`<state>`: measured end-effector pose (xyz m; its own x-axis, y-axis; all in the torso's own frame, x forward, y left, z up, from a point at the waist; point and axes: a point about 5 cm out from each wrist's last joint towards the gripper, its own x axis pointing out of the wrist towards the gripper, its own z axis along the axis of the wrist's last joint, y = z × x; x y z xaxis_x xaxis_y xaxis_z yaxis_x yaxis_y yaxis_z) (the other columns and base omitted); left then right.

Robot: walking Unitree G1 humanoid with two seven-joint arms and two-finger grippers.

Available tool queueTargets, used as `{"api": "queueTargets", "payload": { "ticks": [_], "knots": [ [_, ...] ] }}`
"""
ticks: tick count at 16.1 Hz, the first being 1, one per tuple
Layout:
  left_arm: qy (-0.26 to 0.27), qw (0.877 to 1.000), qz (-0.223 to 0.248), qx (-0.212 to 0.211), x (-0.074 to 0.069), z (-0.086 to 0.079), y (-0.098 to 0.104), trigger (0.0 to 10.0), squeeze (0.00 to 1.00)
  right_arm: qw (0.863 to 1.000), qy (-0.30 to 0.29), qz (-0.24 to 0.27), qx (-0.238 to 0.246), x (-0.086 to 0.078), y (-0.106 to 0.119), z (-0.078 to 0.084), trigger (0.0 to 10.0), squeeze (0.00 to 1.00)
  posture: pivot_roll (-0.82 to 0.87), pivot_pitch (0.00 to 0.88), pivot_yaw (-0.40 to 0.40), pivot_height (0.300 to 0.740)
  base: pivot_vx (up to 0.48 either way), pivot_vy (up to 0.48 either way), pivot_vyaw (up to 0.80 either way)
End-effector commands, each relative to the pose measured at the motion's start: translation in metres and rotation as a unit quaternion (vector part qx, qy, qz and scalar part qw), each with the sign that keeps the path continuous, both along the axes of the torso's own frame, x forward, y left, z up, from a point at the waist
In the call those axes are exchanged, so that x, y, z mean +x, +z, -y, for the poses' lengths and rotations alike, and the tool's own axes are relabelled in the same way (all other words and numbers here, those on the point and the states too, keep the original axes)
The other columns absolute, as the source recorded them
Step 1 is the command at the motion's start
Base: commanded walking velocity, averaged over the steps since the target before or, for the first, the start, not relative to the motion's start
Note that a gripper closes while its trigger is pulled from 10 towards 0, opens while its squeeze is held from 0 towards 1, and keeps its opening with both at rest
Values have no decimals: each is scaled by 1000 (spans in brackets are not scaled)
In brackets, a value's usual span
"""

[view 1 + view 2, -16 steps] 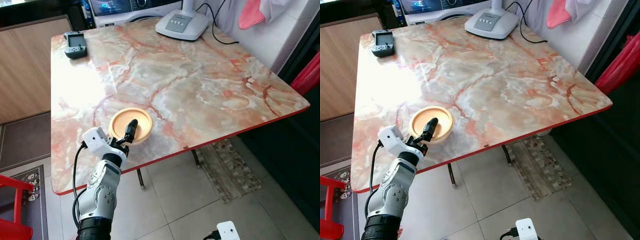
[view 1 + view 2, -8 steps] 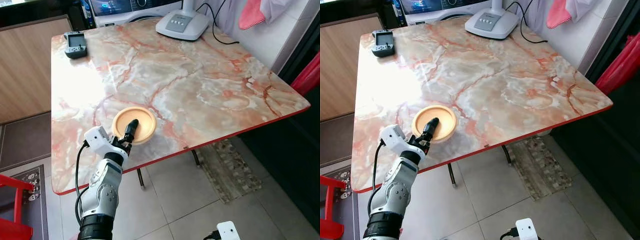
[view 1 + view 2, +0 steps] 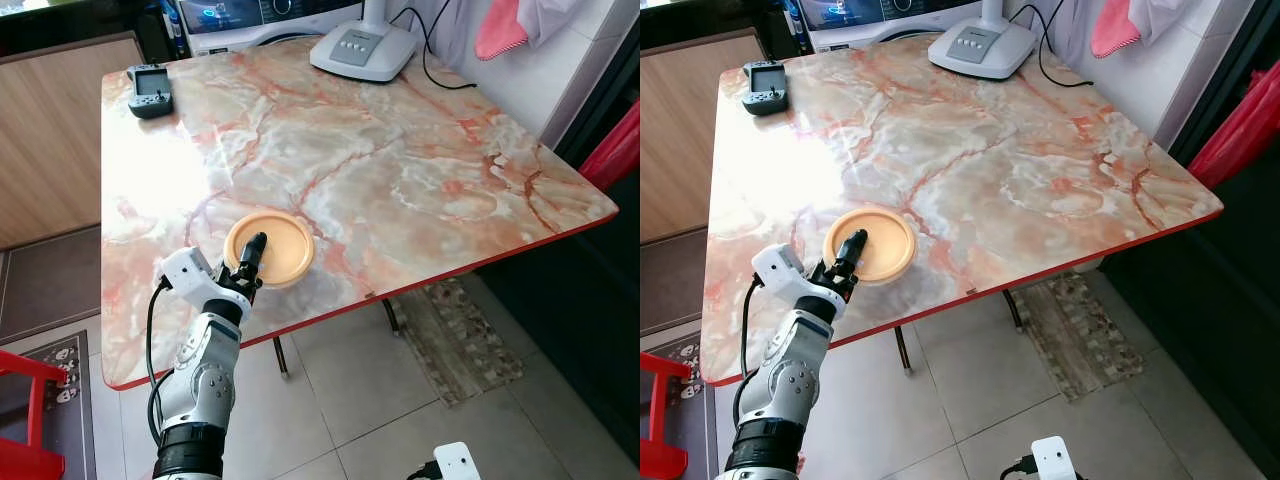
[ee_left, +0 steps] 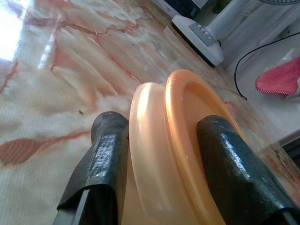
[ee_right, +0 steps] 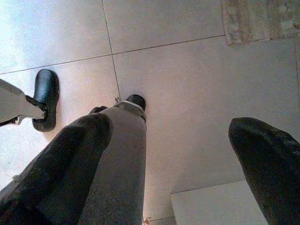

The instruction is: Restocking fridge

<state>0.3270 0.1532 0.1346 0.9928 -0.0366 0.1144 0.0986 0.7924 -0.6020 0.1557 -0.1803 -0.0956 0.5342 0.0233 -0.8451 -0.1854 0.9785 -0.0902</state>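
- Orange bowl (image 3: 270, 249) sits near the marble table (image 3: 400, 170) front edge.
- Left gripper (image 4: 161, 154) pinches its rim; lift straight, keeping it level.
- Right gripper (image 5: 187, 159) hangs spread.

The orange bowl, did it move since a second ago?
Yes. The orange bowl, pinched by the left gripper, has tilted up and slid slightly toward the table's right side, judged against the marble veins.
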Motion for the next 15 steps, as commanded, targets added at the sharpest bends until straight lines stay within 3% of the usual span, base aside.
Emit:
{"api": "queueTargets", "payload": {
  "ticks": [1,7,11,15],
  "knots": [
    [7,1000,-7,2,0,-3,-2,0,0,1000,-3,-30,-5,-17,-7,3,10000,0,31,171,-35,740,0,0,0],
    [23,1000,12,-14,1,-9,9,0,0,1000,-2,-31,-5,-17,-6,4,10000,0,30,171,-37,740,0,0,0],
    [35,997,57,-49,-5,-12,32,0,0,1000,-1,-31,-5,-17,-6,4,10000,0,30,171,-38,740,0,0,0],
    [29,996,65,-55,-7,-11,41,0,0,1000,0,-31,-5,-17,-6,5,10000,0,32,171,-38,740,0,0,0]
  ]
}}
